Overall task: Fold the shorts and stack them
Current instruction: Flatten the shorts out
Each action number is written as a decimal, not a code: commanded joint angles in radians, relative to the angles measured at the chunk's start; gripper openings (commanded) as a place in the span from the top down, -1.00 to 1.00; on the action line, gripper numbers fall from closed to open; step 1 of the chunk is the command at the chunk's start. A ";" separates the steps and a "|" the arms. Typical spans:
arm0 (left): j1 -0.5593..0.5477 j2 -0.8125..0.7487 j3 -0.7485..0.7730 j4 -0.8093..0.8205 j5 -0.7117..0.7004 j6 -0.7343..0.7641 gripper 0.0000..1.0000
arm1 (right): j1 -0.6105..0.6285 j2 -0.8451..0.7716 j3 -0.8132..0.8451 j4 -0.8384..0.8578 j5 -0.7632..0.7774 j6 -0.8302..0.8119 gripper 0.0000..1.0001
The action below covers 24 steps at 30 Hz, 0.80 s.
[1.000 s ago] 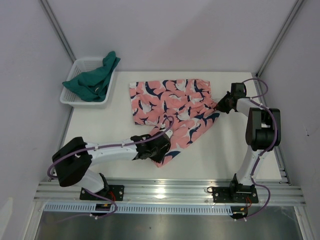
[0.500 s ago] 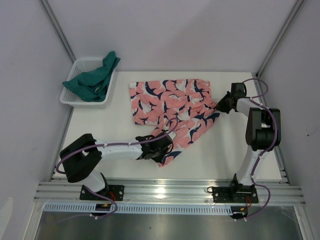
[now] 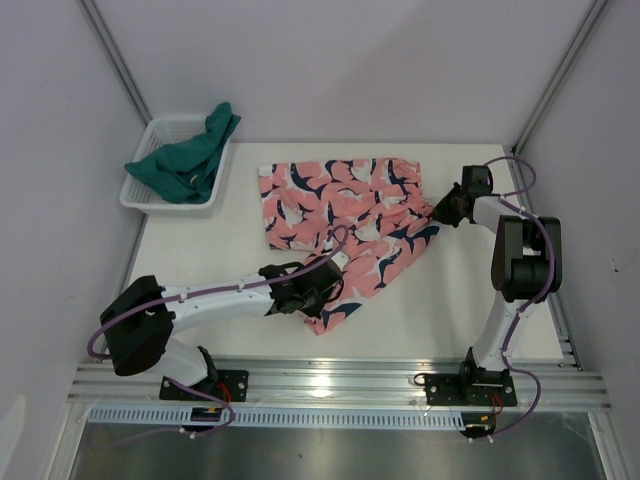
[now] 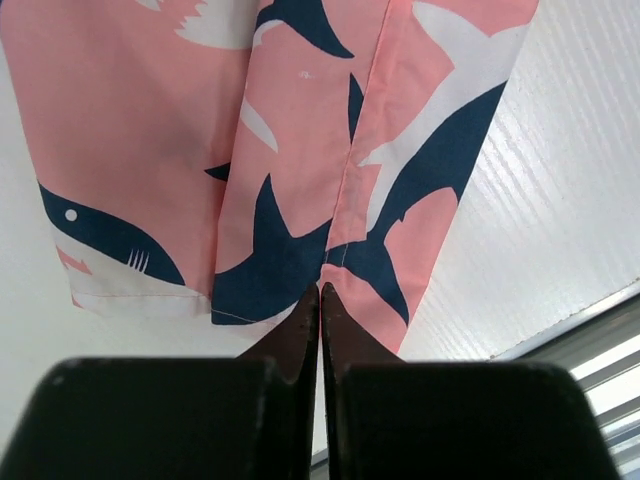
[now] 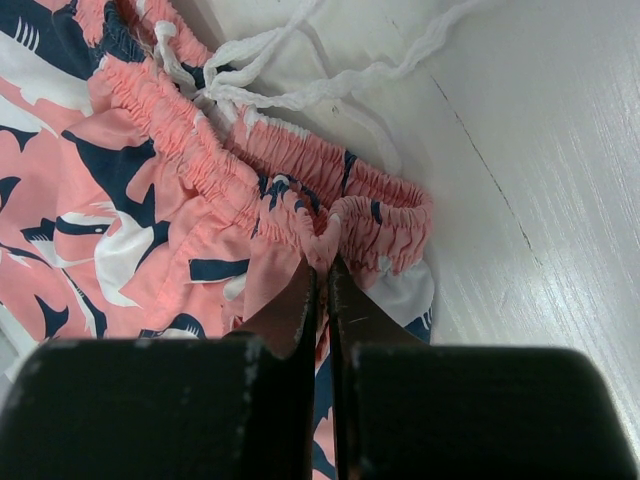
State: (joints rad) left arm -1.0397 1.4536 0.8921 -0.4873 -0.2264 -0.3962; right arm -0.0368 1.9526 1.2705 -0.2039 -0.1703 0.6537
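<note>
Top view: the shark-print shorts [image 3: 340,205] lie mid-table [image 3: 450,310] with the waistband to the right. One leg runs left, the other slants toward the near edge. The left gripper [image 3: 322,292] is at that near leg, the right gripper [image 3: 438,212] at the waistband. The teal shorts [image 3: 185,162] are heaped in the mesh basket [image 3: 140,198] (far-left corner).

Left wrist: jaws shut tight, tips just above the hem [image 4: 250,318] of the salmon-pink cloth, which has navy and white sharks.

Right wrist: jaws clamped on the gathered waistband [image 5: 300,185]. The white drawstring [image 5: 330,92] lies loose.

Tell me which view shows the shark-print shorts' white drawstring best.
Right wrist view: the drawstring lies plain on the table just beyond the waistband of the shorts. The top view makes it too small to tell; the left wrist view shows only a leg hem.
</note>
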 commanded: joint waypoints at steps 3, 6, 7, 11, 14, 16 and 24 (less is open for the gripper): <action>-0.003 -0.032 0.005 -0.016 0.007 0.005 1.00 | -0.003 -0.047 0.017 0.001 0.005 -0.019 1.00; -0.003 -0.039 0.010 -0.031 0.022 0.003 0.41 | -0.005 -0.052 0.015 0.000 0.005 -0.019 1.00; -0.005 -0.041 0.010 -0.036 0.024 0.002 0.19 | -0.005 -0.052 0.015 0.000 0.003 -0.017 1.00; -0.005 -0.047 -0.007 -0.037 0.053 0.003 -0.04 | -0.006 -0.049 0.010 0.000 0.000 -0.017 1.00; -0.003 -0.044 -0.022 -0.040 0.065 0.003 -0.10 | -0.006 -0.049 0.009 0.006 -0.003 -0.016 1.00; -0.005 -0.036 -0.032 -0.037 0.068 0.002 -0.09 | -0.008 -0.049 0.010 0.008 -0.003 -0.016 1.00; -0.003 0.007 -0.032 -0.028 0.094 0.002 0.13 | -0.008 -0.047 0.006 0.011 -0.001 -0.012 1.00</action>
State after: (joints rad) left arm -1.0405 1.4513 0.8562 -0.5266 -0.1547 -0.3920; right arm -0.0395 1.9518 1.2705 -0.2039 -0.1722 0.6537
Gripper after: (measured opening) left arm 0.452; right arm 0.021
